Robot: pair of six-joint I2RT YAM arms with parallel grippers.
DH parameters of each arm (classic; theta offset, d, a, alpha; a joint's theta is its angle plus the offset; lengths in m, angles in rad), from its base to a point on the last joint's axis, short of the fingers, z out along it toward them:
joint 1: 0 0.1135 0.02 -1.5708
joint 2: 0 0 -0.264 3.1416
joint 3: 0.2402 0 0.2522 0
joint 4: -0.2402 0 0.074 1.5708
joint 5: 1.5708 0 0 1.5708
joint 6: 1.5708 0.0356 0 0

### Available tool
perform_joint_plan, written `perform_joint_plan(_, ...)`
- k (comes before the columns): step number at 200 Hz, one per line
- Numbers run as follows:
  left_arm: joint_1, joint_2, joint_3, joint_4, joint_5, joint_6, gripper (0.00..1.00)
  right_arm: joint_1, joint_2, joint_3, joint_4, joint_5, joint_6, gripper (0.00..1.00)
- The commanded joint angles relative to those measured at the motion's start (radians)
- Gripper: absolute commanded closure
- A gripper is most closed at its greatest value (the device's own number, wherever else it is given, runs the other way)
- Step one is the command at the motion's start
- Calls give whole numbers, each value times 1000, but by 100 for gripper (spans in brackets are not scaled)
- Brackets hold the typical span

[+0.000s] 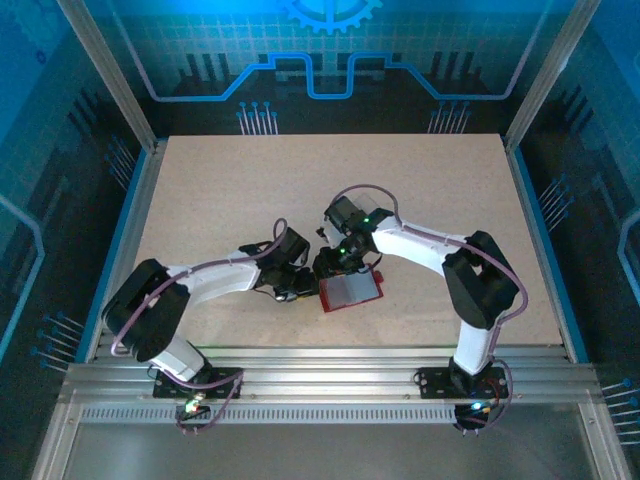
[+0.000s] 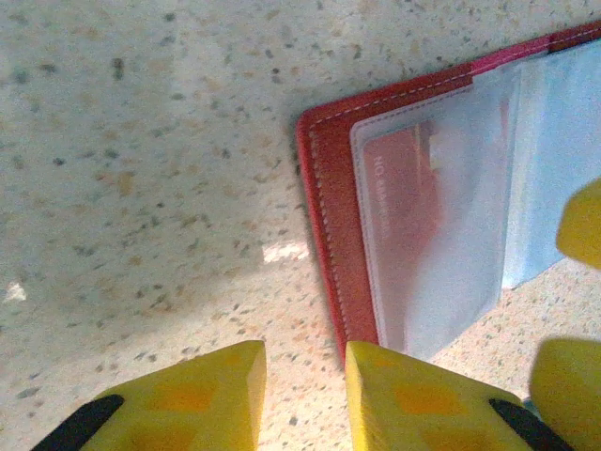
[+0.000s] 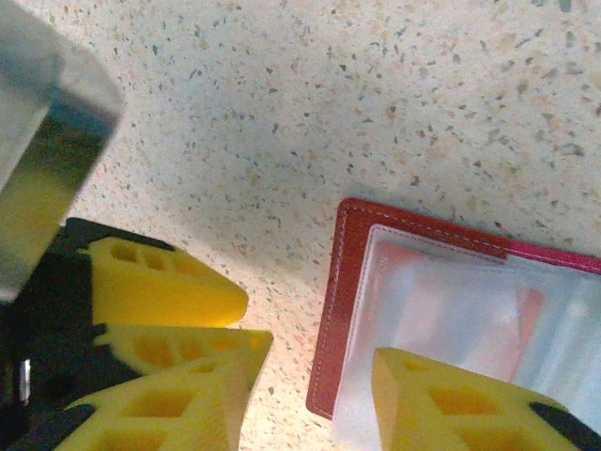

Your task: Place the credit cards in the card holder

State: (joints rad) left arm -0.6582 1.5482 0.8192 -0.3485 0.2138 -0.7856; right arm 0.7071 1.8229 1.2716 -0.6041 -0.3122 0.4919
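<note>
Lying open and flat on the speckled table (image 1: 430, 190), the red card holder (image 1: 351, 290) is in the middle of the near part, a little right of centre, and both arms reach in to it from their two sides. Its inside faces up and shows clear plastic pockets (image 2: 488, 188) with a stitched red border around them. In the left wrist view, a reddish-brown credit card (image 2: 399, 202) with pale lettering sits inside the pocket closest to the left edge of the holder; whether more cards are behind the other sleeves I cannot tell, because the plastic is cloudy. The left gripper (image 1: 289, 287) is low over the table just beside the left edge of the holder. Its jaws are parted only a little, bare table shows in the narrow gap, and nothing is between them; one of its yellow fingers (image 2: 413, 399) is over the left edge of the red border. The right gripper (image 1: 337, 262) is at the far left part of the holder, with its jaws clearly wider apart and nothing held. One of its fingers (image 3: 451, 404) is above the clear pocket and the other is above the table, so the holder's left edge is between them. If this finger touches the plastic I cannot tell. The left arm's blurred silver camera (image 3: 42, 141) is in the upper left corner of the right wrist view.
</note>
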Motion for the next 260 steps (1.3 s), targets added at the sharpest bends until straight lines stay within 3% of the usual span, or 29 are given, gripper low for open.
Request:
perform_joint_plan(1, 14, -71, -26, 2, 22, -7, 68, 18, 31, 40, 47, -46, 21, 54)
perform_joint_plan(35, 44, -174, -60, -40, 10, -5, 64, 25, 34, 104, 13, -30, 5, 52)
perform_joint_plan(92, 66, -257, -45, -88, 26, 42, 46, -26, -24, 265, -190, 158, -122, 56)
perform_joint_plan(126, 45, -199, -17, -38, 59, 52, 37, -119, -46, 321, -300, 275, -210, 64)
perform_joint_plan(150, 16, -129, 33, -15, 67, 57, 33, -186, -41, 335, -364, 342, -273, 57)
perform_joint_plan(170, 4, -58, 69, 13, 84, 53, 32, -234, -26, 346, -390, 370, -314, 57)
perform_joint_plan(226, -6, 87, 125, 26, 78, 60, 32, -229, 76, 435, -450, 425, -421, 67)
perform_joint_plan(260, -6, 114, 120, 39, 79, 59, 32, -212, 121, 459, -471, 478, -464, 68)
